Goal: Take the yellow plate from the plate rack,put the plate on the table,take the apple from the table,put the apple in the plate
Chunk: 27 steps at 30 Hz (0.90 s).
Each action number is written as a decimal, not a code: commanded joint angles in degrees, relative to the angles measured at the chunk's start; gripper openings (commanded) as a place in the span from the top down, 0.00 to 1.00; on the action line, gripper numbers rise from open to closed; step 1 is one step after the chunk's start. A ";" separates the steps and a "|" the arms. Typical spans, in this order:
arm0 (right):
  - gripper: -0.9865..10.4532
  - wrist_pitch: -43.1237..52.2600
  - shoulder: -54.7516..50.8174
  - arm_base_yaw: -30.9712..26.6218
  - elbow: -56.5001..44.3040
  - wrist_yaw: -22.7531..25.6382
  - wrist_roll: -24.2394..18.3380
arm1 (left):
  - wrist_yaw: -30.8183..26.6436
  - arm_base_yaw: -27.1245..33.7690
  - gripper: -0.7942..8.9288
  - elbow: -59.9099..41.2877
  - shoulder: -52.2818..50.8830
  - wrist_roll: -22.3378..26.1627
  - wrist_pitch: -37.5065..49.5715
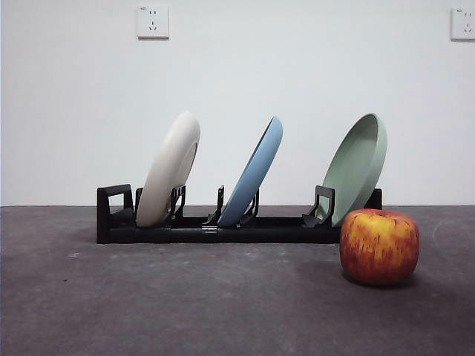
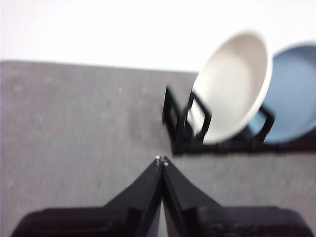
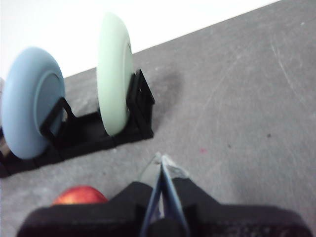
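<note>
The cream yellow plate (image 1: 170, 170) leans in the leftmost slot of the black plate rack (image 1: 223, 230), near its loop handle; the left wrist view shows the plate (image 2: 234, 84) and rack (image 2: 190, 126) a short way ahead of my left gripper (image 2: 162, 160), which is shut and holds nothing. The red and yellow apple (image 1: 379, 245) rests on the dark grey table (image 1: 185, 304) in front of the rack's right end. The apple (image 3: 79, 195) lies ahead, lower and to the left of my right gripper (image 3: 161, 159), which is shut and empty. Neither arm shows in the front view.
A blue plate (image 1: 254, 173) stands in the rack's middle slot and a sage-green plate (image 1: 359, 166) in the right one. A white wall with two sockets (image 1: 153, 21) rises behind the table.
</note>
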 commanded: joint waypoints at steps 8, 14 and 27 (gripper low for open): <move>0.92 -1.75 18.64 0.02 17.03 -3.39 0.15 | 0.57 0.11 0.93 15.34 18.08 -1.33 0.85; 0.92 -1.84 31.39 0.02 26.58 -13.84 -1.44 | 7.48 0.11 0.93 27.15 34.21 -1.29 -1.25; 0.89 -10.78 52.61 0.07 42.32 -31.63 -7.67 | 26.62 -0.22 0.92 51.65 62.16 0.61 -15.69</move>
